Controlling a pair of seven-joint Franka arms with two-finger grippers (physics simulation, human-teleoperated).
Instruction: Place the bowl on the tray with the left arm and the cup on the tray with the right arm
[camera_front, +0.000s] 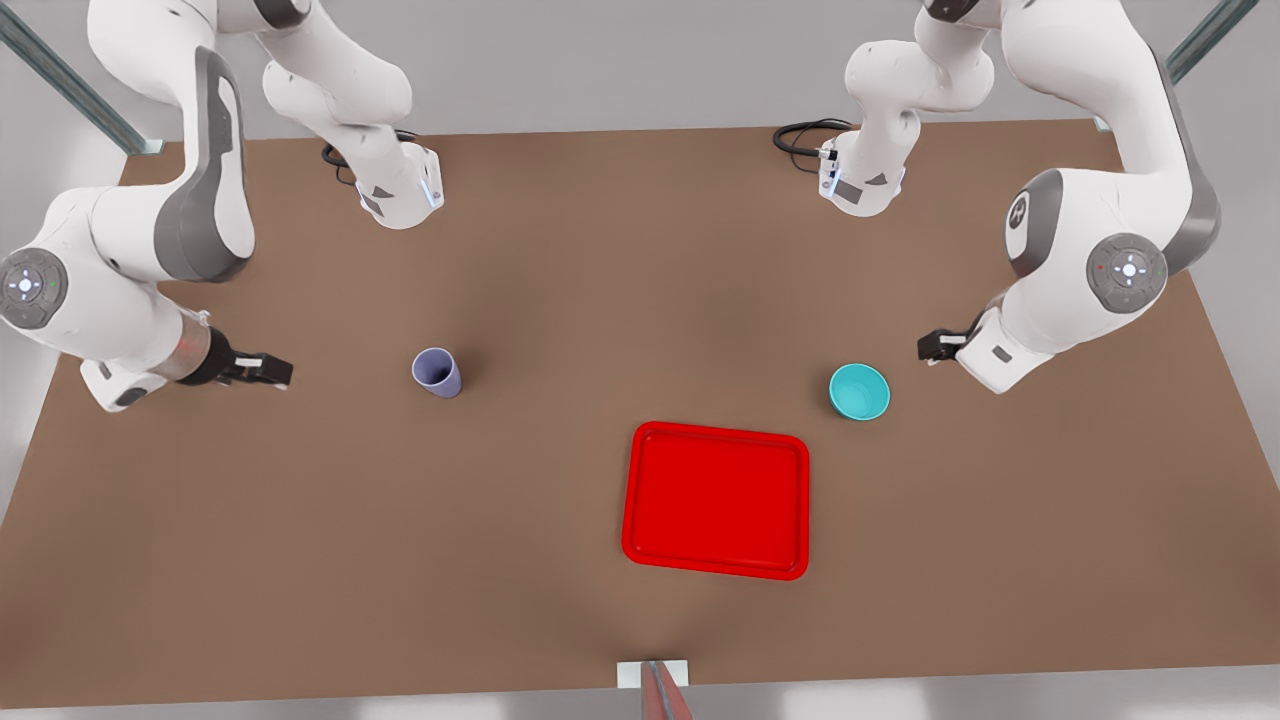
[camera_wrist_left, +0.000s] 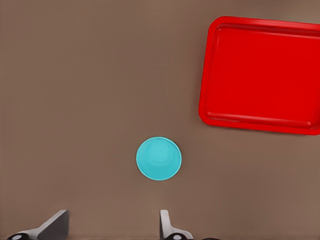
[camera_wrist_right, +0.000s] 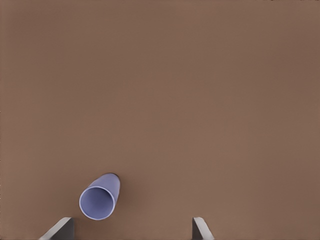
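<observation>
The teal bowl (camera_front: 859, 391) stands upright on the brown table, just off the red tray's (camera_front: 715, 500) far corner toward the front view's right. My left gripper (camera_front: 935, 347) hovers open a short way beyond the bowl, on the front view's right. In the left wrist view the bowl (camera_wrist_left: 159, 158) lies ahead of the open left gripper (camera_wrist_left: 111, 227), with the tray (camera_wrist_left: 260, 75) farther off. The lavender cup (camera_front: 437, 372) stands at the front view's left. My right gripper (camera_front: 268, 371) is open, well apart from it. The cup (camera_wrist_right: 100, 197) sits well clear of both fingertips of the right gripper (camera_wrist_right: 131, 229).
Both arm bases (camera_front: 400, 190) (camera_front: 860, 180) stand at the table's far side with black cables beside them. A small white bracket (camera_front: 652, 675) sits at the near table edge. Bare table (camera_front: 560, 300) lies between cup, bowl and tray.
</observation>
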